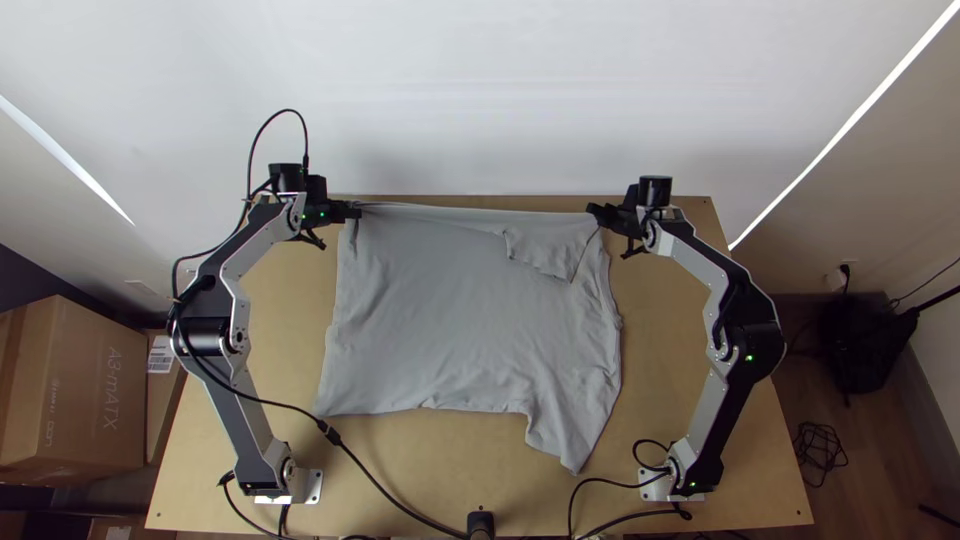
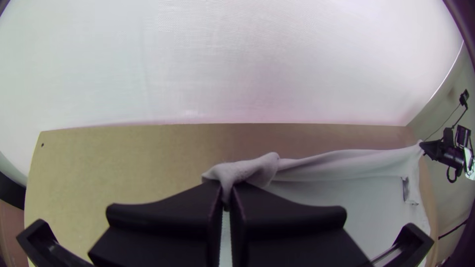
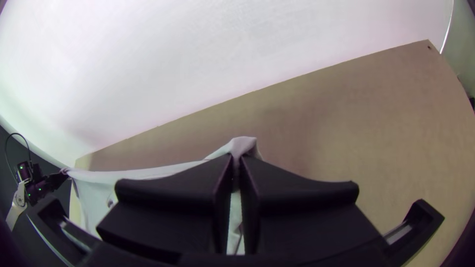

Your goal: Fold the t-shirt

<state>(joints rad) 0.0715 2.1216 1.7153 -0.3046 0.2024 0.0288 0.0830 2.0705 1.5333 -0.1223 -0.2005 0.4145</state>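
Observation:
The grey t-shirt (image 1: 450,310) lies mostly spread on the table, its far edge drawn taut between the two grippers; a flap is turned over near the far right, and one part sticks out toward the near right. At the shirt's far left corner is my left gripper (image 1: 352,210), and at its far right corner my right gripper (image 1: 596,212). In the left wrist view the left gripper (image 2: 226,190) is shut on a bunched bit of the shirt (image 2: 262,167). The right wrist view has the right gripper (image 3: 238,163) shut on another pinched bit of the shirt (image 3: 243,144).
Bare wooden table (image 1: 690,400) lies on both sides of the shirt. A pale wall (image 1: 480,100) rises behind the far edge. A black cable (image 1: 380,487) crosses the near left of the table; cardboard boxes (image 1: 80,390) stand off its left side.

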